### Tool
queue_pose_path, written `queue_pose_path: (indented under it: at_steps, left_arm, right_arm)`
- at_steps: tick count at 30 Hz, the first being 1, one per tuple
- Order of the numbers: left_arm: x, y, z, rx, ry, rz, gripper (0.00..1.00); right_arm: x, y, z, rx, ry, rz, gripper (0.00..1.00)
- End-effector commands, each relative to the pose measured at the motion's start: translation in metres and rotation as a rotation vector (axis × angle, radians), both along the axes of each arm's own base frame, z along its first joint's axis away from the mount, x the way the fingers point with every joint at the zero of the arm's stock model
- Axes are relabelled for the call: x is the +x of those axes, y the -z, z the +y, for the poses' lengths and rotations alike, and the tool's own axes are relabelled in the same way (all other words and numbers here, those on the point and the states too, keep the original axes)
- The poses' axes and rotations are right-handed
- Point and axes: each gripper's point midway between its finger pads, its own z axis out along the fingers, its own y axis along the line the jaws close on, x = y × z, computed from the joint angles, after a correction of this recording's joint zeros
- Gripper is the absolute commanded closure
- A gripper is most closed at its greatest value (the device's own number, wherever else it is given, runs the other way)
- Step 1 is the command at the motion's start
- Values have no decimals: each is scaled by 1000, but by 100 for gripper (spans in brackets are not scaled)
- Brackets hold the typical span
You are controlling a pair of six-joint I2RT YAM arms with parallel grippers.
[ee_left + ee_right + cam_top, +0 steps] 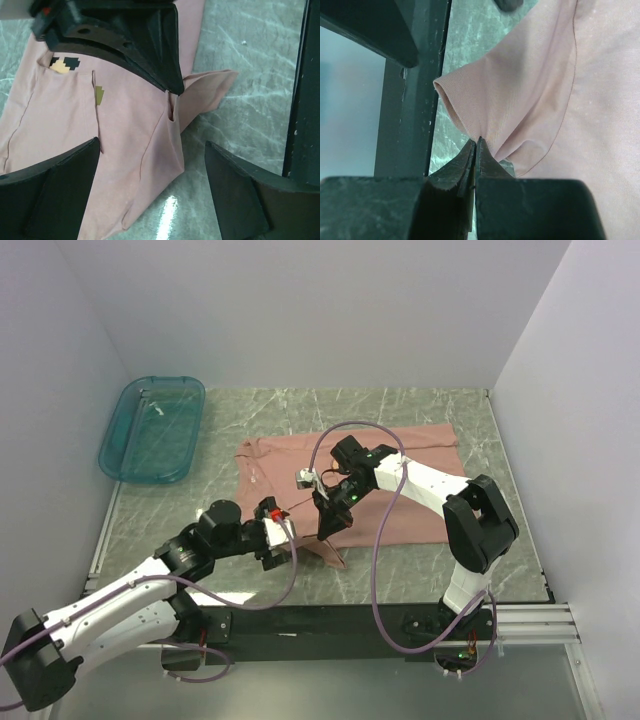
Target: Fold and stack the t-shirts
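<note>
Black rail (330,620), near edge of worktop (450,565): carries both arm bases.
Left gripper (150,150): fingers spread wide, holding nothing, poised over the near-left part of the t-shirt (410,455).
Right gripper (476,142): fingers closed, pinching a sleeve fold drawn up from the marble.
T-shirt: dusty pink, spread mid-worktop, bare marble on every side.
Teal tray (150,478): far-left corner, well apart from the shirt.

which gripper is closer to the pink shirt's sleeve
Right. The right gripper is shut on the sleeve of the pink t-shirt, pinching its fabric. The left gripper is open and close by, pointed at the sleeve without gripping it.
</note>
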Motion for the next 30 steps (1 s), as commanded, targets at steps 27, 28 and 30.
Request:
queue_pose_path:
  at_steps: [27,28,30]
  left_arm:
    - [0,-5,-44,-13,155,-5,52]
    - [0,-5,-45,-12,156,-1,57]
    - [1,-4,-47,-7,160,1,66]
  right_arm:
    - [9,-19,8,65,3,-15,100]
    - [8,-18,8,62,4,-11,100]
    - [8,-18,8,62,3,-13,100]
